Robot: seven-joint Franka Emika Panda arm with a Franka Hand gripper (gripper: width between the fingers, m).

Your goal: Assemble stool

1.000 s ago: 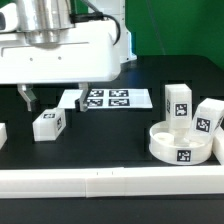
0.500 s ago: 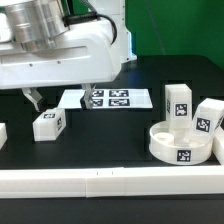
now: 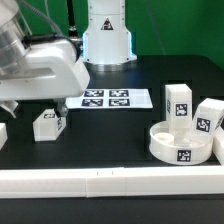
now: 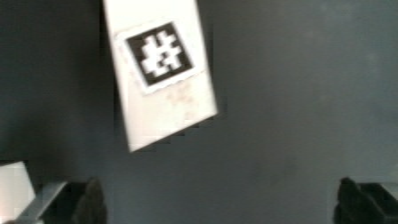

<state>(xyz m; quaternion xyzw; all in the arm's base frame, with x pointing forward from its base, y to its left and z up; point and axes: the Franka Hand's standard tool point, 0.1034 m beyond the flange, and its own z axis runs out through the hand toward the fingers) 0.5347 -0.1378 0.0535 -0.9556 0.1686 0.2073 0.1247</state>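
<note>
- dark bench (image 3: 110, 135) is carrying the stool seat (image 3: 180, 145) at the exterior view's right?
- yes, and the fingers (image 4: 368, 200) are hanging wide apart, gripping nothing, left of the marker board (image 4: 169, 100), a leg (image 3: 47, 124) standing nearby.

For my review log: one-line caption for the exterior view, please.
Arm, fingers open, near one leg; seat and two more legs sit farther off.

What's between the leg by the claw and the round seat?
Nothing: the exterior view shows only bare black table between the leg and the seat.
</note>
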